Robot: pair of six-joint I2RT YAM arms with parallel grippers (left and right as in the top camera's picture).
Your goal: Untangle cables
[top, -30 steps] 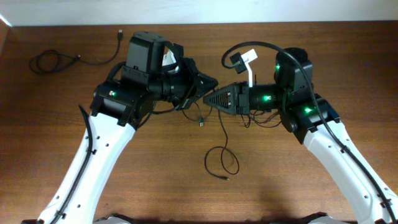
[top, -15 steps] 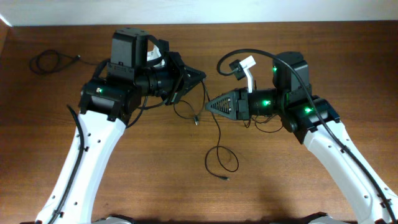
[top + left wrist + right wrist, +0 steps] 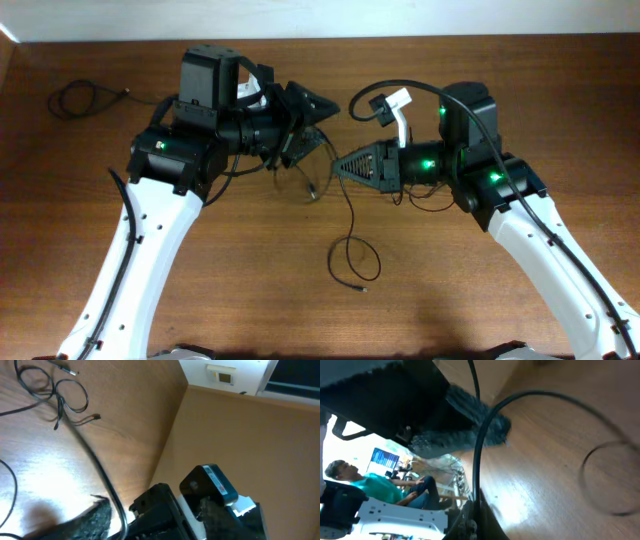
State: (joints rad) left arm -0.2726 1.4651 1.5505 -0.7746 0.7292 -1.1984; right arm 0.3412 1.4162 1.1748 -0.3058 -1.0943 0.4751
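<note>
Left arm (image 3: 150,230): its bulk covers part of the cables (image 3: 476,470) lying under its wrist.
Right gripper (image 3: 338,167): jaws together, pinching one of the cables at the tips. Its wrist view is blurred, so the exact bite is hard to make out.
Left gripper (image 3: 322,125): jaws well apart, holding nothing. A cord runs just beside one finger (image 3: 95,520), contact unclear.
Cables: the pinched one hangs below the right gripper into a loop. Another coil lies well behind the left gripper.
Plug (image 3: 362,288): at that loop's end, farthest below the right gripper.
</note>
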